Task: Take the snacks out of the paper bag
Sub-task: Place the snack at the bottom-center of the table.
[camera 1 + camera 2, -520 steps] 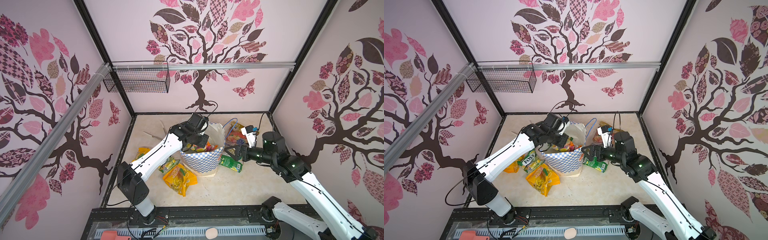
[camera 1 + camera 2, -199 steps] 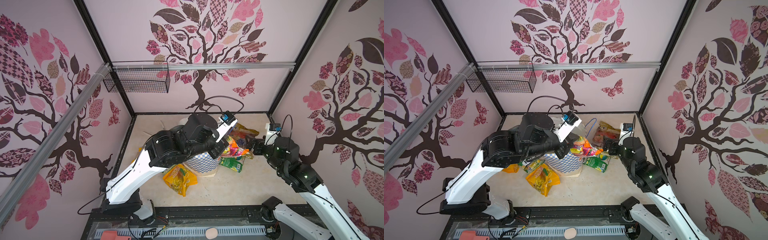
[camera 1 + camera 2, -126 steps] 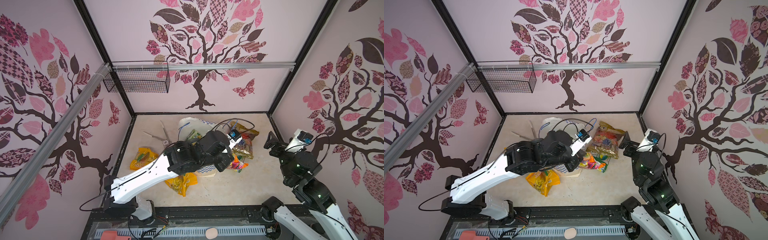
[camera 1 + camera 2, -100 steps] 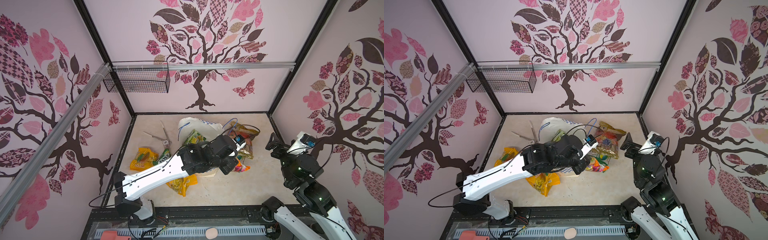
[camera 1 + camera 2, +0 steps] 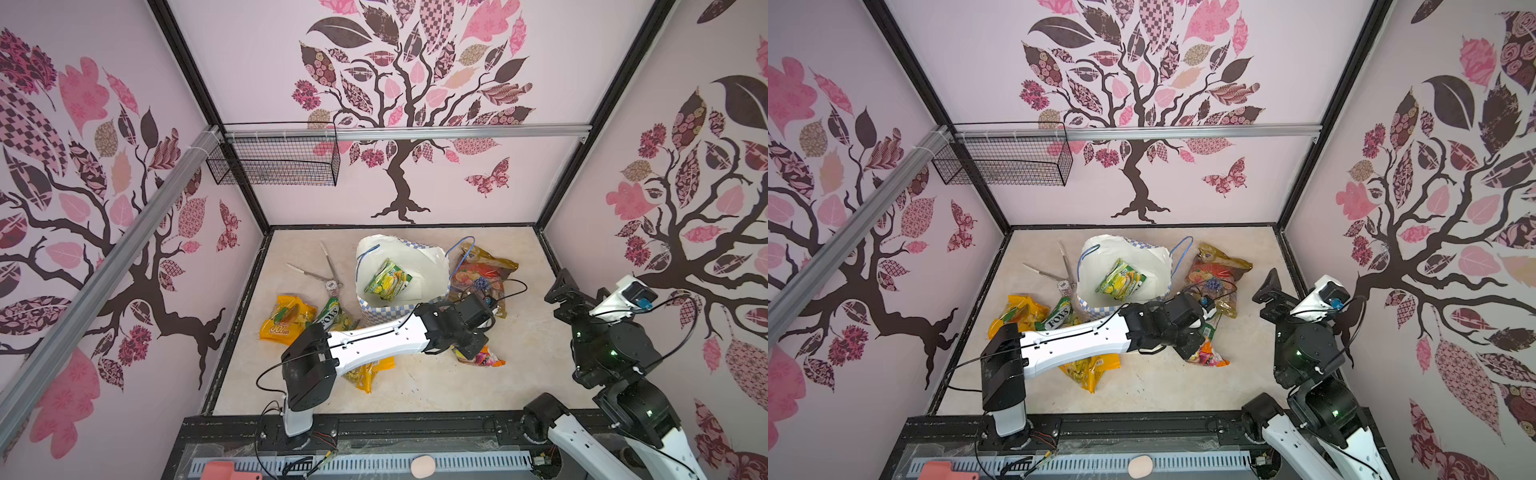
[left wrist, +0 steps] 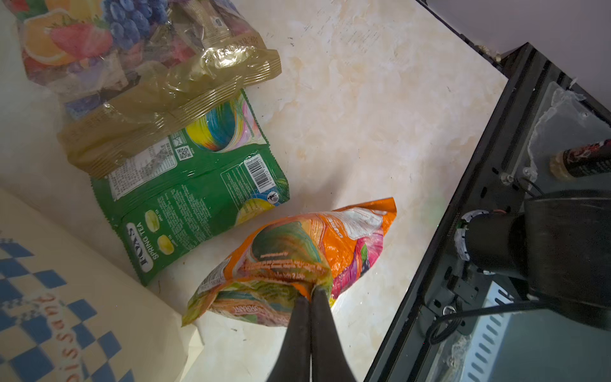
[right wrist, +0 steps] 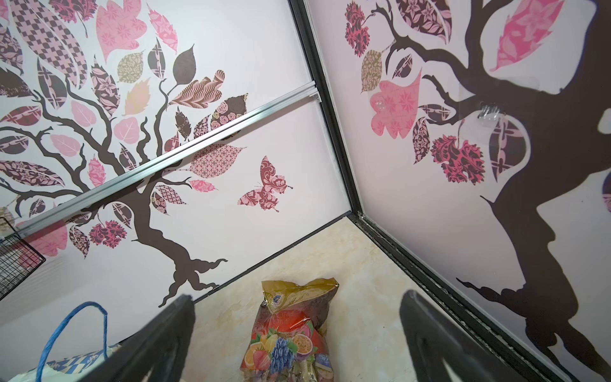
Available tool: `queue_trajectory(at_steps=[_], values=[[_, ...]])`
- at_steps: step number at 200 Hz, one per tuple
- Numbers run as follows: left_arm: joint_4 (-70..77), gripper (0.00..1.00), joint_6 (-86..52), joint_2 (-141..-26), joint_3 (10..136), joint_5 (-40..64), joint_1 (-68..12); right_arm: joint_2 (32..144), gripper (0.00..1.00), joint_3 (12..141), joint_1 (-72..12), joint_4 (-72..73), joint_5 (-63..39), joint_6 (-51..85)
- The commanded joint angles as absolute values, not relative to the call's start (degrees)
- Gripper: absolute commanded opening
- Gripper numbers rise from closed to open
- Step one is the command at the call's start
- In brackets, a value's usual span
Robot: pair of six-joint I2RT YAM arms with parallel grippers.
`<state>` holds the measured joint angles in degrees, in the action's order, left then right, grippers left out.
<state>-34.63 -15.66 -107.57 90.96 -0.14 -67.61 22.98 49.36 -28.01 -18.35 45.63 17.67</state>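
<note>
The paper bag [image 5: 428, 259] [image 5: 1148, 255] stands open mid-table with one green-yellow snack [image 5: 387, 280] [image 5: 1120, 279] inside. My left gripper [image 6: 310, 292] [image 5: 471, 352] is shut on the edge of an orange multicolour snack [image 6: 297, 251] [image 5: 1210, 355], held above the table to the right front of the bag. A green FOX'S snack [image 6: 191, 198] and a gold fruit-print snack [image 7: 291, 330] [image 5: 482, 266] lie beside it. My right gripper [image 7: 297, 296] [image 5: 1271, 291] hangs open and empty, raised near the right wall.
Metal scissors [image 5: 328, 270] lie left of the bag. In front of them are a yellow-orange packet [image 5: 286, 318] and a green FOX'S packet [image 5: 334, 313]. Another yellow packet [image 5: 370, 370] lies under my left arm. A black wire basket [image 5: 274, 160] hangs on the back wall.
My left arm lifted the orange multicolour snack out of the bag and swung it right and down toward the table. The right arm drew back to the right wall, still open.
</note>
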Motion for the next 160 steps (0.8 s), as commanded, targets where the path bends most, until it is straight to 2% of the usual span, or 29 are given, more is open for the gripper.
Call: queue_trajectory(at_steps=[1,61,118,142,160], values=[[-31.5,0.00,-16.7,-109.8,89.1,0.0,-67.4,21.9,1.00,48.8,-28.1,-18.0,46.2,18.9],[-28.6,0.00,-17.5,-116.4,90.9,-1.1,-65.2,21.9,1.00,47.6,-28.1,-17.0,46.1,18.6],[-31.0,0.00,-16.2,-125.1,101.1,-2.4,-62.9,22.2,1.00,46.8,-28.2,-17.1,45.8,18.9],[-30.5,0.11,-15.0,-124.0,101.8,-2.3,-62.9,22.2,1.00,46.7,-28.2,-17.1,45.9,18.3],[-30.2,0.15,-14.3,-122.2,102.1,-2.7,-62.9,22.2,1.00,46.5,-28.2,-16.8,46.1,18.2]])
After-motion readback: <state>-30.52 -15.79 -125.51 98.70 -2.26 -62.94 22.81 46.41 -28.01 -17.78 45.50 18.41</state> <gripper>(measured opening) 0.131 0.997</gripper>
